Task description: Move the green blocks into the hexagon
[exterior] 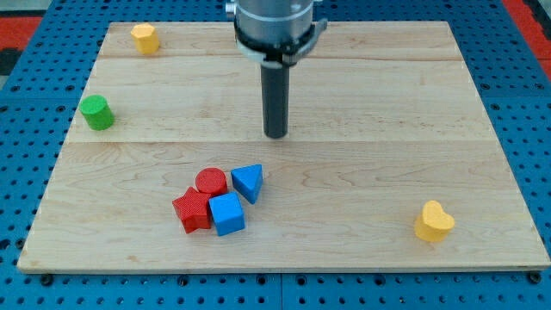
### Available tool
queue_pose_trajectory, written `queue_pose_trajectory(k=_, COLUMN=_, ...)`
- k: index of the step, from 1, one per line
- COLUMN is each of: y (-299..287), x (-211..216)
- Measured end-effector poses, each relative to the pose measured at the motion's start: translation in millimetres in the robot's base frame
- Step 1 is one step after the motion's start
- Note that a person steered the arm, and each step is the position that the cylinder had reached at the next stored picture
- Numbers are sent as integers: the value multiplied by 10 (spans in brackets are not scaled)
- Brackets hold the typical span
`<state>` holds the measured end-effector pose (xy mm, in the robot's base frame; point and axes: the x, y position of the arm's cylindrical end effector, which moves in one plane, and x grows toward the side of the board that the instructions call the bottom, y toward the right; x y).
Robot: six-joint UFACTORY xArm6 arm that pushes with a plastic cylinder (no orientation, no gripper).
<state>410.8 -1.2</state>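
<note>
A green cylinder block (97,113) stands near the view's left edge of the wooden board (387,112). I see only this one green block. A yellow hexagon block (145,38) sits at the view's top left corner. My tip (275,135) is on the board near its middle, well to the right of the green cylinder and above the cluster of red and blue blocks.
A cluster lies below my tip: a red cylinder (211,182), a red star (193,210), a blue cube (227,214) and a blue triangle (249,182). A yellow heart (434,221) sits at the view's bottom right. Blue pegboard surrounds the board.
</note>
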Motion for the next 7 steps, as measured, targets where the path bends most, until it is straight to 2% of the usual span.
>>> queue_pose_trajectory(k=3, y=532, x=-1814)
queue_pose_trajectory(k=4, y=278, x=-1885)
queue_pose_trajectory(k=7, y=-1149, x=-1824)
